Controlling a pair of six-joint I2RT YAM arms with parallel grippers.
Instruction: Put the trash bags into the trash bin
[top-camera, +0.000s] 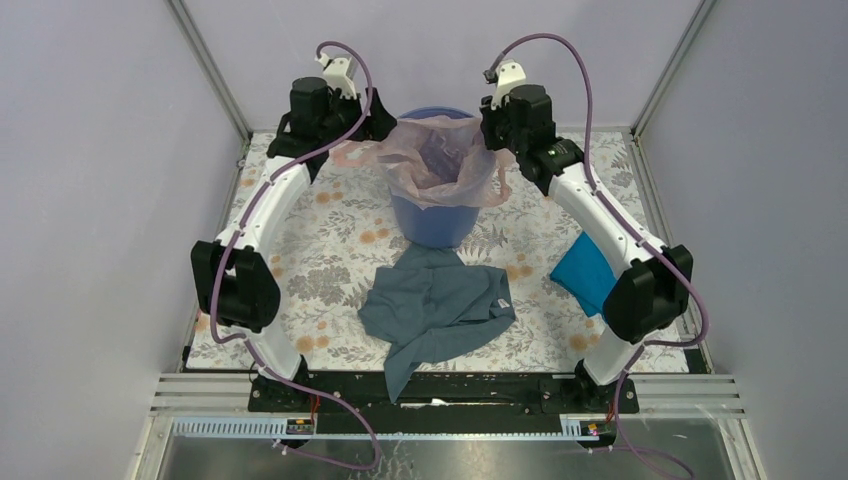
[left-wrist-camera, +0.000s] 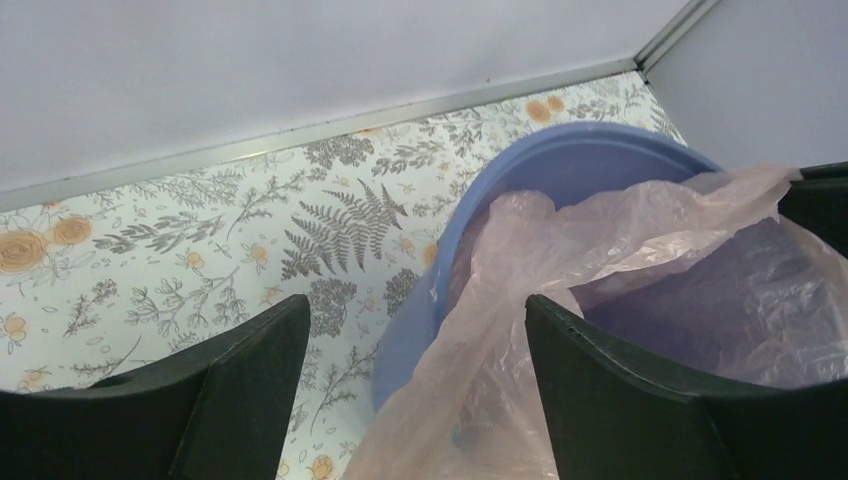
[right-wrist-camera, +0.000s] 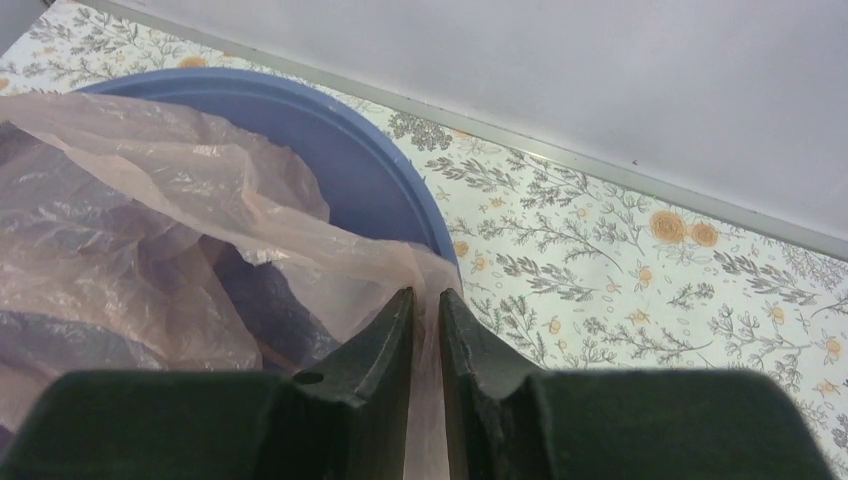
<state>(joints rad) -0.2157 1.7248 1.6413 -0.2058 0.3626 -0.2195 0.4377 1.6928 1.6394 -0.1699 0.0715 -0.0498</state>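
across the trash bin (top-camera: 432, 225), right gripper (right-wrist-camera: 427, 320) pinches mouth-up trash bag (top-camera: 440, 165); left gripper (left-wrist-camera: 415, 308) wide.

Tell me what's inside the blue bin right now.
The pink bag hangs into the bin, draped over its rim; the right gripper pinches one edge. The bag hides the bin's bottom.

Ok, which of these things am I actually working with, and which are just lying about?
Job: pink trash bag, draped over the blue bin; right gripper pinching the bag's edge; left gripper open by the bin's rim.
Lying about: grey-blue garment; turquoise cloth.
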